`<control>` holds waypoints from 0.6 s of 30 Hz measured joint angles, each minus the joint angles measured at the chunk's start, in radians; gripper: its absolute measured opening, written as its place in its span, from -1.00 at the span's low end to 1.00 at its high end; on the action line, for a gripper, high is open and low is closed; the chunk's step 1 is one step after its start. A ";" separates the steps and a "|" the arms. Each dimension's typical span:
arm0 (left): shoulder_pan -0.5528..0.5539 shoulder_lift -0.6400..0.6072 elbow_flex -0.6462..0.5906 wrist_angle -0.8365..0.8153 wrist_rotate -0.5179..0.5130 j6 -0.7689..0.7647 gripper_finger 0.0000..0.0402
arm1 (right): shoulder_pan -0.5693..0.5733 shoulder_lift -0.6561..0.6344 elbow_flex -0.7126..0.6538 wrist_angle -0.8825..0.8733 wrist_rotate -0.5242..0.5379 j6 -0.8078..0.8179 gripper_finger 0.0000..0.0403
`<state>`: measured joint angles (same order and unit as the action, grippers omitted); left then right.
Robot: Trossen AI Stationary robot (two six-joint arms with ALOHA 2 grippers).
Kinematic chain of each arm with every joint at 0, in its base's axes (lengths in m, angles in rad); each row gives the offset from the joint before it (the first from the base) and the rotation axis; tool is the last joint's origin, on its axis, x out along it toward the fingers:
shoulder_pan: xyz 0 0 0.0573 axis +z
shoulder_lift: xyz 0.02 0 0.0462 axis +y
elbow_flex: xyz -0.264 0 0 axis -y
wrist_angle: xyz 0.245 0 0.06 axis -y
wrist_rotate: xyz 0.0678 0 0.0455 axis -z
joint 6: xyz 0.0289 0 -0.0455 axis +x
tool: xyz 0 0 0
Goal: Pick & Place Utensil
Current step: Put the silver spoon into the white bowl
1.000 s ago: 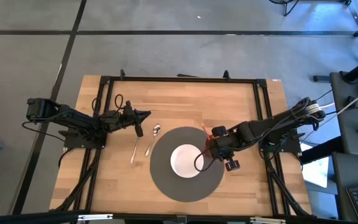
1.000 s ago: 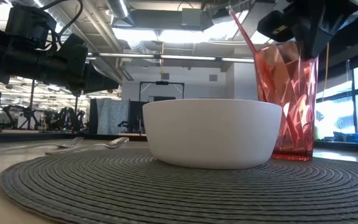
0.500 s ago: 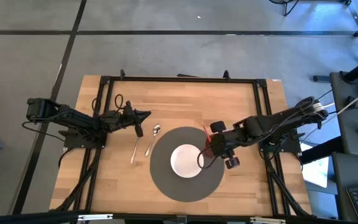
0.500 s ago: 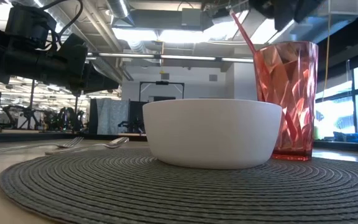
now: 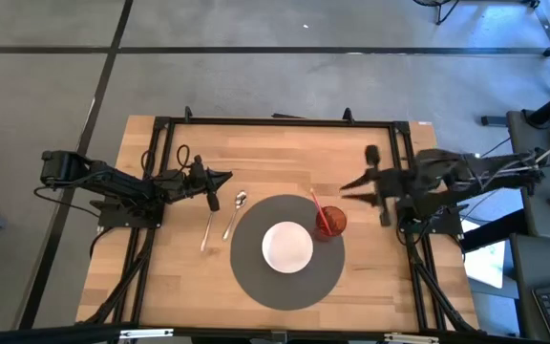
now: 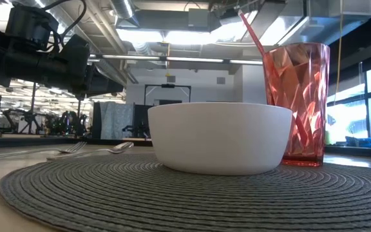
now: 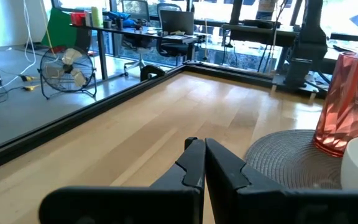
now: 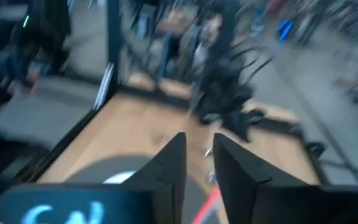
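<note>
A red faceted cup (image 5: 331, 222) stands on the round grey placemat (image 5: 256, 277), right of a white bowl (image 5: 287, 247). A thin red utensil (image 5: 317, 204) stands in the cup and leans on its rim; it also shows in the low view (image 6: 252, 32). A spoon (image 5: 234, 212) and a fork (image 5: 205, 229) lie on the wood left of the mat. My right gripper (image 5: 345, 185) hovers right of and beyond the cup, slightly open and empty (image 8: 197, 142). My left gripper (image 5: 225, 176) is shut and empty (image 7: 197, 144), above the table just beyond the spoon.
A black frame (image 5: 275, 121) runs round the tabletop's far edge and sides. Bare wood (image 5: 285, 158) lies between the mat and the far edge. In the low view the bowl (image 6: 219, 136) and the cup (image 6: 303, 103) stand close together.
My right gripper has pulled away from above the red cup, going up and toward the table's right and far edges. The cup and the red utensil in it have stayed where they were.
</note>
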<state>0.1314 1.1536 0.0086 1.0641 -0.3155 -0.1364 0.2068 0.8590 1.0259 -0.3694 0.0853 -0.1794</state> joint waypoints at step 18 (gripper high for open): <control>-0.015 0.000 0.012 -0.043 0.175 -0.182 -0.97 | -0.248 -0.622 -0.891 0.725 -0.192 0.074 -0.98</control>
<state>0.1163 1.1538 0.0203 1.0212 -0.1407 -0.3188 -0.0412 0.2370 0.1348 0.3554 -0.1064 -0.1054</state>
